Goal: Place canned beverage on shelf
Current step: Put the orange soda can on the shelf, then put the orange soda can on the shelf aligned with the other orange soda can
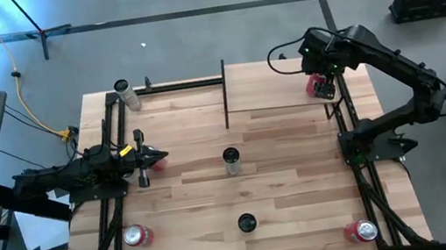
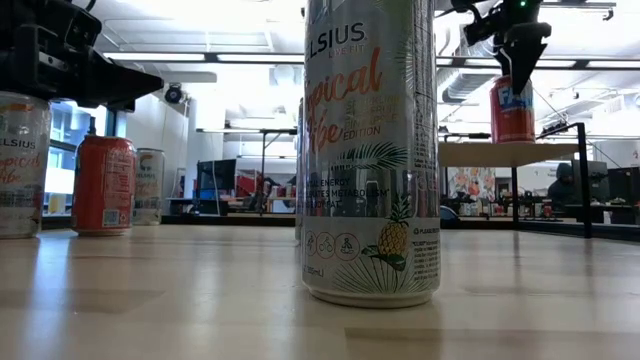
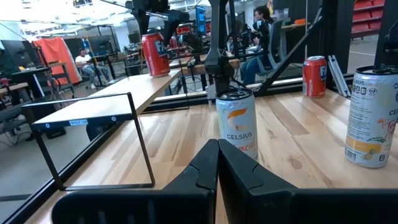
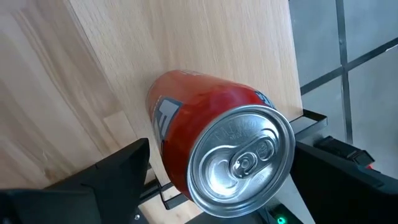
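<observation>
A red can [image 4: 205,130] stands upright on the shelf [image 1: 274,82], a pale board with thin black uprights at the table's far right. It also shows in the low view [image 2: 512,110] and the left wrist view [image 3: 154,53]. My right gripper [image 1: 321,85] is above the can, fingers pointing down, shut on it. My left gripper [image 1: 155,159] is shut and empty, low over the table's left side, pointing toward a silver can [image 3: 236,121] at the table's middle. My right gripper pinches the red can between its two fingers, one finger [image 4: 134,163] on each side of the can's upper wall [image 4: 155,149], just below the lid. The fingers come from above, pointing down. The can is upright with its base on the shelf board [image 2: 500,152].
Other cans stand on the planked table: silver ones at the middle [image 1: 231,161], the near middle [image 1: 246,222] and the far left [image 1: 127,95], red ones at the near left [image 1: 138,235] and near right [image 1: 363,230]. A black rail [image 1: 225,94] edges the shelf's left side.
</observation>
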### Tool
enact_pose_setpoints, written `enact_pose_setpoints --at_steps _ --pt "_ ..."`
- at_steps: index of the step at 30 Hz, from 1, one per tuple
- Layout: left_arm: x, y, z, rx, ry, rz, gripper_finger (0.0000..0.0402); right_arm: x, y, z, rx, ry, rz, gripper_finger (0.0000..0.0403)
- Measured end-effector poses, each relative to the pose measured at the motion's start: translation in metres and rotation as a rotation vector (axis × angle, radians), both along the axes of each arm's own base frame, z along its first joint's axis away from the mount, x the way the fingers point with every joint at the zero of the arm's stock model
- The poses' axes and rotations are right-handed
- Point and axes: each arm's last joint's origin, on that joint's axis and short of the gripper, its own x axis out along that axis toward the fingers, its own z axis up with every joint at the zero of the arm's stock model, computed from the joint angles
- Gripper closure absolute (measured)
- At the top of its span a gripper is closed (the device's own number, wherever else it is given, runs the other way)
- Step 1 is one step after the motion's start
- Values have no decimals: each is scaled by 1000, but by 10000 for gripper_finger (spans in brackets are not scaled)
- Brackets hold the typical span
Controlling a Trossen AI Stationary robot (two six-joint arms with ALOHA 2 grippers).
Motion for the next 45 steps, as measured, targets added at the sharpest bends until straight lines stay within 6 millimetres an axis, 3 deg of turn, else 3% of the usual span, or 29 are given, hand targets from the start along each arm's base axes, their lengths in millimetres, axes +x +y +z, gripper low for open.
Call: enact_pose_setpoints --at_steps 12,19,24,29,35,39,45 --pt "0 0 0 0 0 0 398 -1 0 4 -30 -9 -41 48" --pt "0 0 0 0 0 -1 398 -4 4 39 -95 -143 -39 48" --pt "0 0 0 0 0 0 398 -6 15 68 -53 -347 -15 48" --pt "0 0 0 0 0 0 398 -2 38 88 51 -529 54 48" --pt "0 0 0 0 0 0 398 6 77 95 141 -649 160 48" --pt "0 0 0 0 0 0 398 14 108 86 236 -698 233 48" --pt "0 0 0 0 0 -1 398 31 158 51 353 -665 313 48"
